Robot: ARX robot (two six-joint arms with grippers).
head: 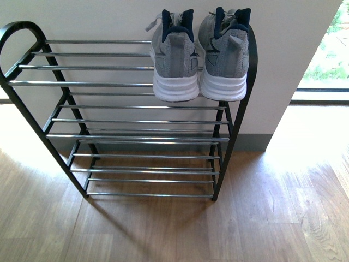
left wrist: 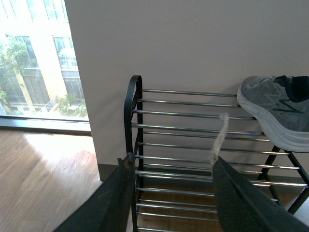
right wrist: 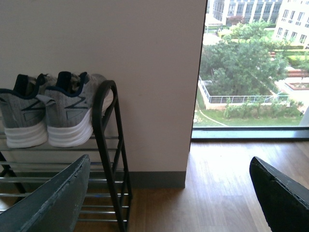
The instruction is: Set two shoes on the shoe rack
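Pale wood floor point(head: 262, 218) runs up to a white wall point(head: 98, 16), with a bright window point(head: 327, 49) off to the robot's right. Against that wall stands the shoe rack point(head: 136, 107), and on the right end of its top tier sit one grey sneaker point(head: 174, 60) and the second grey sneaker point(head: 223, 54), side by side and touching, heels outward and white soles overhanging the front bar. The left gripper point(left wrist: 171, 162) has its jaws spread and nothing between them; a pale strip sticks up from one fingertip. The rack's curved left end stands ahead of this gripper, and the only sneaker in its view lies further ahead toward the robot's right, well apart from the fingers. The right gripper point(right wrist: 169, 162) is spread wide and also empty; both sneakers sit ahead of it toward the robot's left, beside the rack's curved right end, well clear of its fingertips, with bare floor straight ahead
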